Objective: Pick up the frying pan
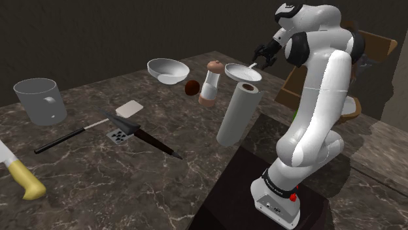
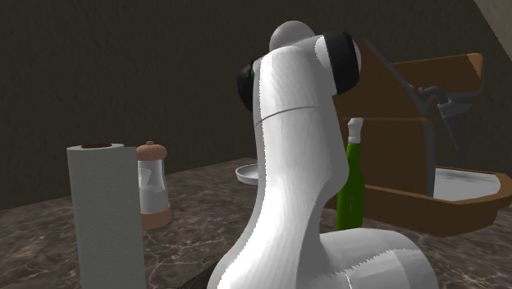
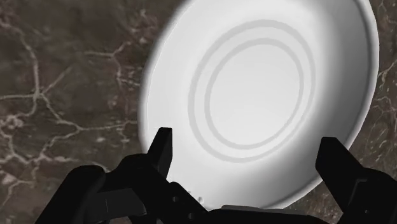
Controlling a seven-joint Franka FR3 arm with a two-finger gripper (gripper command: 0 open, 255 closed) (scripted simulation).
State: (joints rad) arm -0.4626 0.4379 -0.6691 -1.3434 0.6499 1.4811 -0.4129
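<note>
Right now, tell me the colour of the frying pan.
The pan is plain white with faint grey rings inside; clearest in the wrist view.

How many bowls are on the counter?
1: a white bowl near the far edge of the counter, shoulder view's left of the grinder; the arm could hide others.

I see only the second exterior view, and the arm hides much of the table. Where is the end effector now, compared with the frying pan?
Observer: In the shoulder view, the end effector hovers just above the white frying pan, behind the paper towel roll.
Operator: Are its fingers open?
Observer: Yes. In the wrist view the fingers stand apart over the pan and clasp nothing.
Operator: What else lies on that side?
Observer: A white bowl lies beyond the pepper mill, toward the shoulder view's left.
</note>
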